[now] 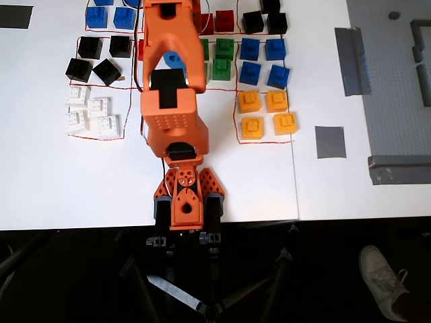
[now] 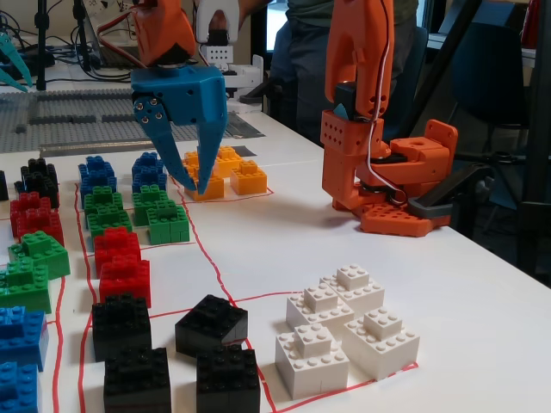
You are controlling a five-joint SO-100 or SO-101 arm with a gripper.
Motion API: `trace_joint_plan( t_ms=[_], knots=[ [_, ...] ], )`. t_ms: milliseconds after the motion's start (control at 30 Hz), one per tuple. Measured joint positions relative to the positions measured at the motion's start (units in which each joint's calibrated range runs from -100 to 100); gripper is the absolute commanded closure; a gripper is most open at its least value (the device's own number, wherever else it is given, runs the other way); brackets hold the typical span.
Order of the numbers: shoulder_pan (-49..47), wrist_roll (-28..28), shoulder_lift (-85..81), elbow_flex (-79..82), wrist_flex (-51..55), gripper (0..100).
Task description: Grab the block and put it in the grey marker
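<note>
Hanging above the rows of coloured blocks in the fixed view, the blue gripper [image 2: 187,163] has its two fingers closed together with nothing between them, tips pointing down and clear of the table [image 2: 284,249]; the red blocks lie below and to its left, the nearest pair [image 2: 120,262] stacked one behind the other beside the green blocks [image 2: 159,215], another pair [image 2: 34,217] further left; each red block sits flat with studs up, and being roughly cubic it shows no clear long axis, its sides running with the rows; in the overhead view the orange arm [image 1: 172,101] covers most of the red blocks, only one [image 1: 224,22] showing clearly at the top; the grey marker [image 1: 330,142] lies flat at the right, well apart from every block, its edges square to the table; which red block is meant I cannot tell
</note>
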Motion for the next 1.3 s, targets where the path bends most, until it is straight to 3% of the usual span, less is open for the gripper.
trace_joint_plan(
  t_ms=[1300],
  knots=[
    [-2.3, -4.1, 0.0, 0.0, 0.1, 99]
  ],
)
